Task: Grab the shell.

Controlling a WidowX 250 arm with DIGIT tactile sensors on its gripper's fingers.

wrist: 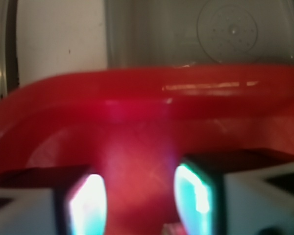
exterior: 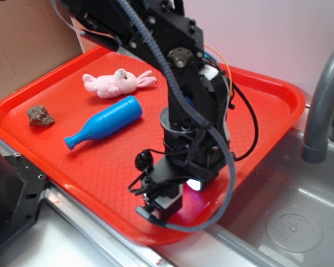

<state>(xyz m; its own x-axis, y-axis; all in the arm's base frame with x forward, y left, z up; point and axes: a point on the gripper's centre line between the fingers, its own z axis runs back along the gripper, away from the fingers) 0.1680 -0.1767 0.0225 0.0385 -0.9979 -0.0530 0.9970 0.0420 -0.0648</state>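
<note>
The gripper (exterior: 156, 214) is down low on the red tray (exterior: 267, 105), close to the tray's near edge by the sink (exterior: 300, 222). In the wrist view its two fingers (wrist: 196, 196) stand apart, and only red tray shows in the gap, so the gripper (wrist: 139, 196) is not holding anything. I cannot tell where the shell is; the arm may hide it. A brown rock (exterior: 40, 115), a blue bottle (exterior: 104, 122) and a pink bunny (exterior: 117, 82) lie well away from the gripper.
</note>
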